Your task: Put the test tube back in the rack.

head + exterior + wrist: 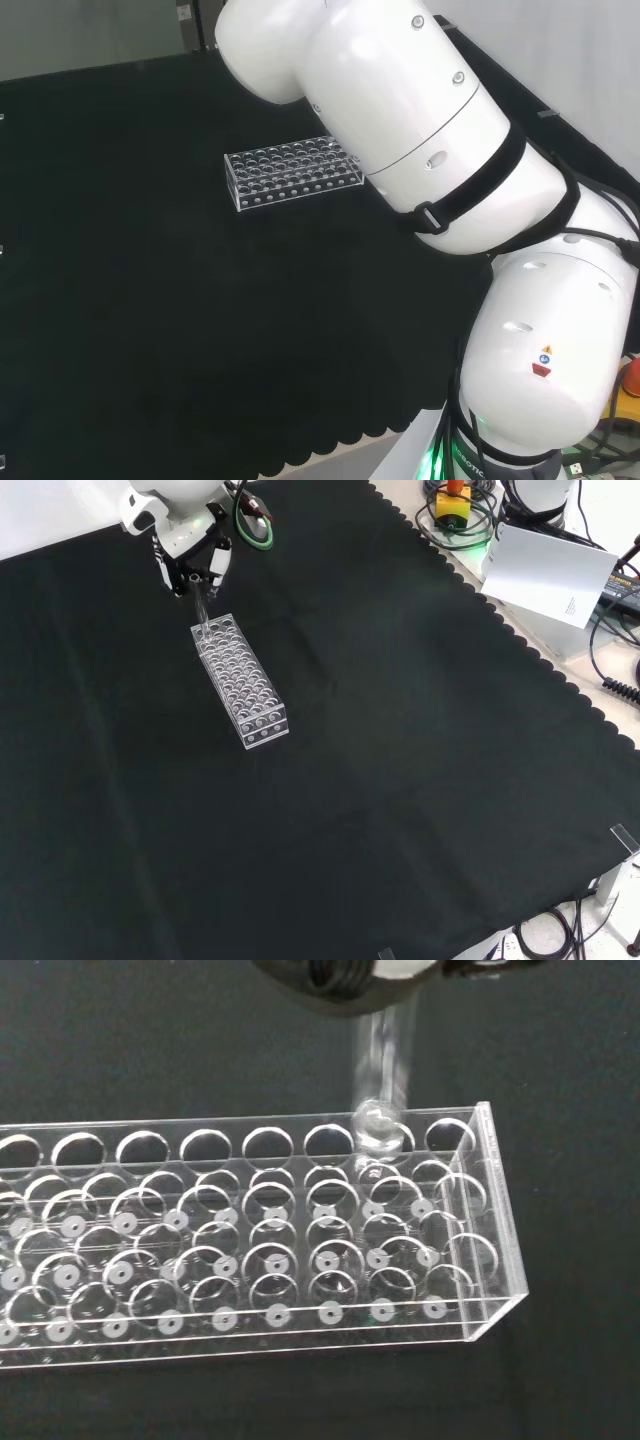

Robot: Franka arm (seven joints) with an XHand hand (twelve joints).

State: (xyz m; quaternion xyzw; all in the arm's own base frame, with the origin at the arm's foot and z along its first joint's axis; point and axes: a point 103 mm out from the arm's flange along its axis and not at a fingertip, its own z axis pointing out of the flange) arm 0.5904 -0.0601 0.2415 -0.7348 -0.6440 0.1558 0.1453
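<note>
A clear plastic test tube rack (241,683) with several rows of round holes lies on the black cloth; it also shows in the head view (292,173) and fills much of the wrist view (250,1230). In the front view the hand (190,562) hangs just above the rack's far end, its fingers curled round a clear test tube (202,613) that points down at a slant. In the wrist view the test tube's rounded bottom (379,1125) sits at the rim of a hole in the rack's outer row, near the end wall. The holes I can see hold nothing.
The arm's big white links (430,150) cover the right of the head view and hide the rack's right end. A white sheet (548,572), cables and a yellow box with a red button (452,498) lie past the cloth's scalloped edge.
</note>
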